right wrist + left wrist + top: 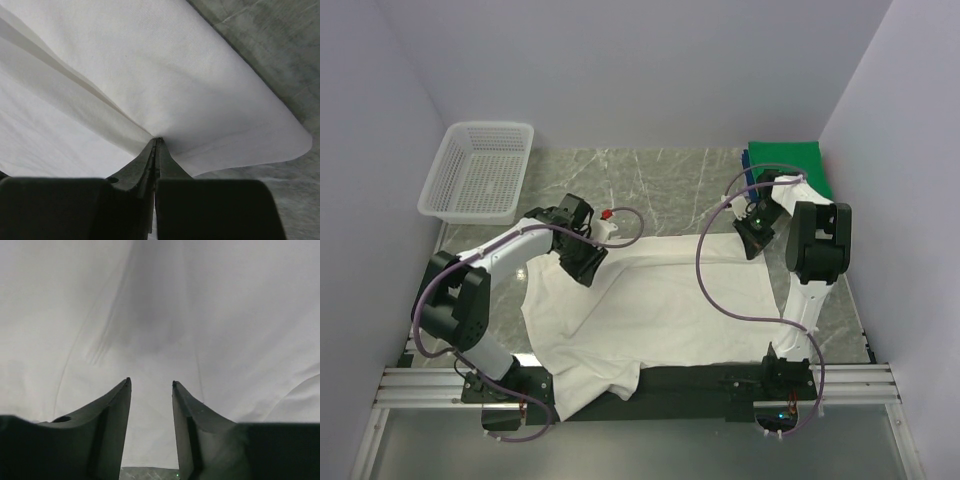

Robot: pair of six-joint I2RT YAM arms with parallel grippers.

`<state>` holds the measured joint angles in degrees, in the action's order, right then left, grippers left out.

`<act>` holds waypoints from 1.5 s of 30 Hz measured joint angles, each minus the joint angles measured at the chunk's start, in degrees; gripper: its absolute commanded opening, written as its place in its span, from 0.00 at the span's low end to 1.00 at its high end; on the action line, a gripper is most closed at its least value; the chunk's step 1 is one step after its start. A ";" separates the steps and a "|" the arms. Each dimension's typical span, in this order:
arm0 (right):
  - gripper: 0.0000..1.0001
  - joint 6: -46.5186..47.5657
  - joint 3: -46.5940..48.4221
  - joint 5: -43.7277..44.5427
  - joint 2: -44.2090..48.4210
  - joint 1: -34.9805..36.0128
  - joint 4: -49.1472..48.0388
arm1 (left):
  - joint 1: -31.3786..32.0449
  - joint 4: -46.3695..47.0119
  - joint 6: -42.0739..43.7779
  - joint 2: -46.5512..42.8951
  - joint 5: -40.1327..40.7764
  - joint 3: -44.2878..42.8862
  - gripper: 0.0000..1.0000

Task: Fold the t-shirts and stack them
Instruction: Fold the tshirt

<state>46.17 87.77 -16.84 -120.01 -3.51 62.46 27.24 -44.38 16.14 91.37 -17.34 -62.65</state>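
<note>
A white t-shirt (660, 310) lies spread over the middle of the table, its lower edge hanging over the near rail. My left gripper (585, 262) is open just above the shirt's far left part; in the left wrist view (150, 385) white cloth (160, 315) fills the space past the fingertips. My right gripper (757, 240) is shut on the shirt's far right edge; the right wrist view (156, 140) shows the cloth (165, 65) pinched and pulled into a fold at the tips. A folded green tee (788, 160) lies on a blue one at the back right.
A white mesh basket (480, 170) stands at the back left. A small red and white fitting sits on the arm just behind the left gripper. Pale grey walls close in on both sides.
</note>
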 measured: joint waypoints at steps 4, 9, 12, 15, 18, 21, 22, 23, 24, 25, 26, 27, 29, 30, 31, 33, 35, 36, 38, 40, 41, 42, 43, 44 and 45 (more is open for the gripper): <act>0.05 0.20 -0.83 0.22 0.50 0.00 -0.31 | -2.25 0.79 -0.57 1.64 2.08 -0.09 0.46; 0.06 0.48 -2.29 0.94 1.33 0.00 -0.28 | -4.48 1.88 -0.31 5.35 3.65 -0.79 0.45; 0.10 0.83 -3.02 1.18 1.75 0.00 -0.31 | -4.57 2.60 0.33 6.99 3.85 -1.64 0.45; 0.12 1.03 -3.41 1.29 2.01 0.00 -0.33 | -4.55 3.82 1.03 7.96 3.85 -1.77 0.43; 0.13 1.14 -3.52 1.36 2.05 0.00 -0.26 | -4.57 4.39 1.29 8.87 3.72 -2.01 0.40; 0.14 1.22 -3.52 1.33 2.05 0.00 -0.22 | -4.55 5.03 1.44 9.99 3.69 -2.25 0.37; 0.14 1.25 -3.52 1.33 2.05 0.00 -0.20 | -4.55 5.16 1.57 10.32 3.69 -2.25 0.36; 0.14 1.22 -3.52 1.31 2.05 0.00 -0.20 | -4.55 5.35 1.60 10.56 3.69 -2.25 0.34; 0.14 1.25 -3.52 1.31 2.05 0.00 -0.17 | -4.55 5.53 1.62 10.78 3.69 -2.25 0.31; 0.14 1.25 -3.52 1.29 2.05 0.00 -0.17 | -4.55 5.64 1.62 10.84 3.72 -2.27 0.27; 0.15 1.25 -3.52 1.29 2.05 0.00 -0.15 | -4.57 5.73 1.64 10.86 3.69 -2.27 0.19; 0.15 1.25 -3.52 1.29 2.05 0.00 -0.15 | -4.55 5.84 1.64 10.86 3.61 -2.27 0.15; 0.15 1.25 -3.52 1.27 2.05 0.00 -0.13 | -4.50 5.75 2.03 10.86 3.17 -2.27 0.04; 0.16 1.25 -3.52 1.27 2.05 0.00 -0.13 | -4.44 5.64 2.03 10.80 2.80 -2.27 0.01; 0.17 1.25 -3.52 1.22 2.08 0.00 -0.09 | -4.42 5.53 2.19 10.75 2.45 -2.27 0.01; 0.18 1.25 -3.52 1.16 2.10 0.00 -0.02 | -4.11 4.68 2.64 10.05 1.42 -2.27 0.01; 0.19 1.27 -3.52 1.07 2.12 0.00 0.09 | -3.43 2.97 3.21 8.13 -0.31 -2.27 0.01; 0.19 1.27 -3.52 1.01 2.12 0.00 0.13 | -2.89 2.05 3.61 6.62 -1.33 -2.27 0.01; 0.21 1.29 -3.52 0.90 2.12 0.00 0.22 | -1.31 0.35 4.44 2.89 -3.45 -2.25 0.01; 0.22 1.31 -3.52 0.90 2.12 -0.02 0.35 | 0.74 -1.25 5.57 -1.05 -5.38 -2.05 0.01; 0.23 1.31 -3.52 0.92 2.12 -0.02 0.42 | 1.55 -1.70 6.01 -2.49 -6.03 -1.79 0.01; 0.23 1.36 -3.52 0.92 2.12 -0.02 0.46 | 2.62 -2.10 6.88 -4.24 -6.93 -1.14 0.01; 0.23 1.46 -3.52 0.94 2.12 -0.07 0.59 | 3.56 -2.69 7.41 -5.40 -7.45 -0.44 0.01; 0.24 1.53 -3.52 0.98 2.12 -0.11 0.72 | 4.46 -3.50 8.20 -6.10 -8.07 0.26 0.01; 0.24 1.55 -3.52 1.11 2.12 -0.17 0.76 | 5.29 -4.35 8.83 -6.38 -8.68 1.05 0.01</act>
<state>47.72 84.25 -15.73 -117.89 -3.68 63.22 32.53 -48.73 24.97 84.99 -26.02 -61.60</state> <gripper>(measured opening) 0.231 0.022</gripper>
